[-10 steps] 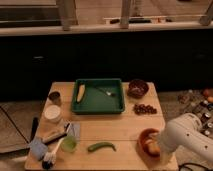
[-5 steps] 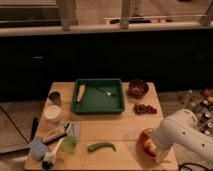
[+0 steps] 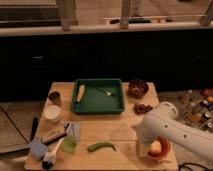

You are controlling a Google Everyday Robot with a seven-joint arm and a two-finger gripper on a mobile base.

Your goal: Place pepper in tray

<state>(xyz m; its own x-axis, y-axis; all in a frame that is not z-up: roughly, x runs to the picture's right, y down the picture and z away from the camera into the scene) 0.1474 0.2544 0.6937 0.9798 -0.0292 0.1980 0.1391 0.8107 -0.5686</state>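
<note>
Currently: tray (image 3: 100, 111) sits at the back-centre of the bench (image 3: 102, 126). Inside it, a yellow corn cob (image 3: 80, 93) lies along the camera-left wall and a small utensil (image 3: 105, 91) near the back. Pepper (image 3: 101, 147) lies on the bench in front of the tray, outside it. Orange bowl (image 3: 163, 152), front-right of the tray, holds a pale round item (image 3: 156, 147). Dark bowl (image 3: 138, 88) is just right of the tray, contents unclear. Claw (image 3: 142, 138) hangs front-right of the tray, beside the orange bowl; its state cannot be told.
</note>
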